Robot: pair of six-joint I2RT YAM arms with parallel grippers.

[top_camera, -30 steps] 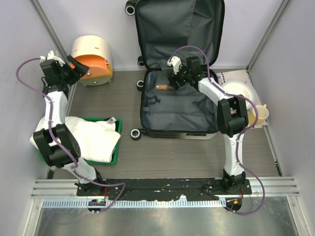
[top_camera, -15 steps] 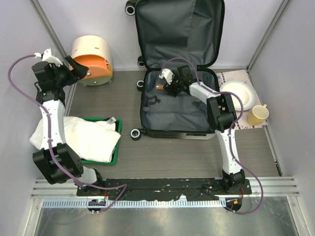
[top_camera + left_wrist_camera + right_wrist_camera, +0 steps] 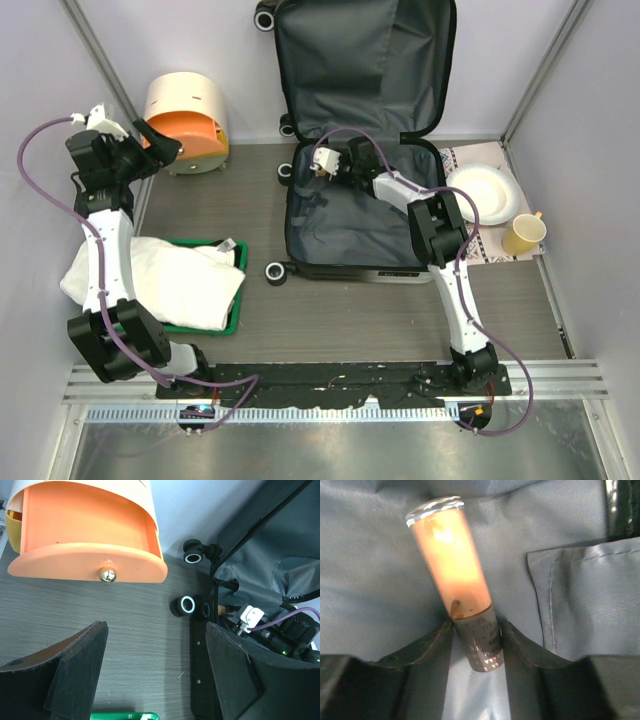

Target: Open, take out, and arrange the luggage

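Note:
The luggage [image 3: 360,225] lies open on the table, its lid [image 3: 365,60] leaning on the back wall and its dark grey lining showing. My right gripper [image 3: 328,172] reaches into the upper left corner of the lower half. In the right wrist view its jaws [image 3: 476,630] press on both sides of the dark cap of a small peach-coloured tube [image 3: 452,570] lying on the lining [image 3: 370,580]. My left gripper [image 3: 150,140] hovers open and empty beside the cream-and-orange cylinder. In the left wrist view it [image 3: 156,630] is above bare table, with the luggage [image 3: 260,575] at the right.
The cream-and-orange cylinder [image 3: 187,110] has its orange drawer [image 3: 85,535] pulled out. A green tray [image 3: 238,290] holds a white cloth [image 3: 170,280] at the left. A white plate [image 3: 483,190] and a yellow cup [image 3: 525,235] sit right of the luggage. A luggage wheel [image 3: 187,605] sticks out.
My right gripper has moved down to the tube and its jaws have narrowed onto the cap. The left arm shifted a little left.

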